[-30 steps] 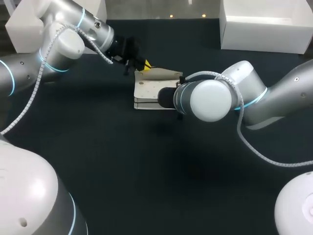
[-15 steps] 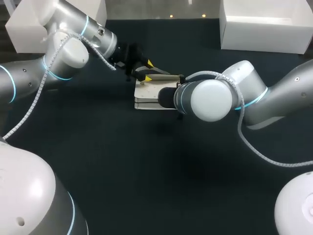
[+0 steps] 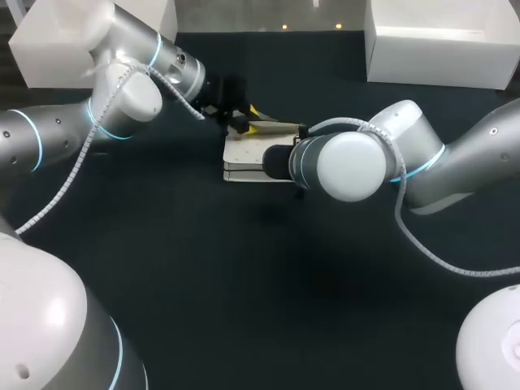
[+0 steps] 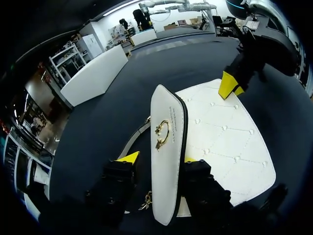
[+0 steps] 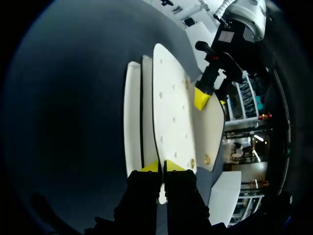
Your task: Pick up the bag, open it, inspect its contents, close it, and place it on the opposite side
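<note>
Your L gripper [image 4: 159, 159] straddles the raised flap [image 4: 166, 112], fingers spread with a gap on one side, so it's not pinching. The bag [image 3: 248, 154] lies flat mid-table, long axis running L–R, flap hinged on the far edge and standing edge-on. R gripper [image 5: 162, 167] is pinched on the bag's right-end panel. Looks like the open/inspect step. Next you'd prob. need the flap swung clear w/ R holding the body steady.

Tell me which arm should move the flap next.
Left: the flap stands between the fingers of the left gripper, while the right gripper is shut on the edge of the bag.
</note>
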Available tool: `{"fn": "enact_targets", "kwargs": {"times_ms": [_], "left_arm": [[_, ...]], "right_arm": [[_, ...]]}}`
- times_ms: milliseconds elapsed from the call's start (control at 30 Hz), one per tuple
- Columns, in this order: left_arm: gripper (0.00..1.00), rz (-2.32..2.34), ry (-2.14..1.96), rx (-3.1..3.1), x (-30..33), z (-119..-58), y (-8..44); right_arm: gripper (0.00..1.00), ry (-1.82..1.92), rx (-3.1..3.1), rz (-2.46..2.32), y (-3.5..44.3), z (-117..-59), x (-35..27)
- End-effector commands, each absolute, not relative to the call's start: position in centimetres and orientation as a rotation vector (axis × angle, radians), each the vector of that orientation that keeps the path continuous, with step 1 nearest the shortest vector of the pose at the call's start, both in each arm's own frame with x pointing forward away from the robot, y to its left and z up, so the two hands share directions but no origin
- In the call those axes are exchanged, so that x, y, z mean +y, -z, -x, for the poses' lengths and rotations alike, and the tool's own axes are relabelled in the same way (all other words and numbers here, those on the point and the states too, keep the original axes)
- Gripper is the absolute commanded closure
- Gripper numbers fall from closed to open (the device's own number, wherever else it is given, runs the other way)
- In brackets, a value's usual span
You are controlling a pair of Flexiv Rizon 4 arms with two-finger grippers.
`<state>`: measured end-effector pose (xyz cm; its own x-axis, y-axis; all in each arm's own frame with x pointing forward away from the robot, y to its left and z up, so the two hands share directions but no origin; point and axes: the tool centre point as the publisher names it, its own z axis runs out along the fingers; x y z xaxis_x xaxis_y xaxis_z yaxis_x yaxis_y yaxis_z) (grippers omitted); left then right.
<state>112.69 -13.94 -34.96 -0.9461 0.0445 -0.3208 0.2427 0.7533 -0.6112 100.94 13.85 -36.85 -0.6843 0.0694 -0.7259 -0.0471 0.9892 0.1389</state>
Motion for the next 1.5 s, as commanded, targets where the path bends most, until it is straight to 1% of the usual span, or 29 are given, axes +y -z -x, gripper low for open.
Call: {"fn": "enact_targets", "kwargs": {"times_ms": [33,67,133,167,200,267,333,433,733,767,833,867,900,1067,1300,1500], "left_arm": [[0.62,-0.226,0.983,2.681,-14.3,-113.7,35.4],[0.63,-0.225,0.981,2.682,-14.3,-113.7,35.4],[0.68,-0.222,0.979,2.683,-14.3,-113.7,35.4],[0.75,-0.22,0.975,2.684,-14.3,-113.7,35.4],[0.79,-0.218,0.971,2.686,-14.3,-113.8,35.4],[0.79,-0.215,0.97,2.687,-14.2,-113.8,35.4],[0.86,-0.212,0.97,2.687,-14.1,-113.8,35.4],[1.0,-0.202,0.963,2.694,-14.0,-113.9,35.5],[1.0,-0.196,0.974,2.694,-14.0,-113.9,35.1],[1.0,-0.196,0.978,2.692,-14.0,-113.9,34.9],[1.0,-0.186,1.008,2.692,-13.9,-113.8,34.5],[1.0,-0.186,1.012,2.692,-13.9,-113.8,34.3],[1.0,-0.184,1.02,2.691,-13.9,-113.8,34.0],[1.0,-0.179,1.031,2.68,-13.7,-113.7,32.1],[1.0,-0.153,1.026,2.678,-13.1,-113.7,30.2],[1.0,-0.146,1.05,2.679,-12.7,-113.0,28.5]], "right_arm": [[1.0,-0.195,2.189,-0.021,37.3,-100.8,13.6],[1.0,-0.195,2.189,-0.021,37.3,-100.8,13.6],[1.0,-0.195,2.189,-0.021,37.3,-100.8,13.6],[1.0,-0.195,2.189,-0.021,37.3,-100.8,13.6],[1.0,-0.195,2.189,-0.021,37.3,-100.8,13.6],[1.0,-0.195,2.189,-0.021,37.3,-100.8,13.6],[1.0,-0.195,2.189,-0.021,37.3,-100.8,13.6],[1.0,-0.195,2.189,-0.021,37.3,-100.8,13.6],[1.0,-0.19,2.191,-0.017,37.2,-100.7,13.6],[0.96,-0.188,2.192,-0.016,37.0,-100.6,13.6],[0.54,-0.192,2.191,-0.019,36.6,-100.4,13.6],[0.22,-0.195,2.19,-0.019,36.3,-100.2,13.5],[0.0,-0.192,2.19,-0.023,36.1,-100.1,13.5],[0.0,-0.179,2.213,-0.038,34.1,-98.8,13.4],[0.0,-0.262,2.259,-0.051,30.2,-96.2,14.0],[0.0,-0.255,2.28,0.002,28.3,-95.1,14.8]]}}
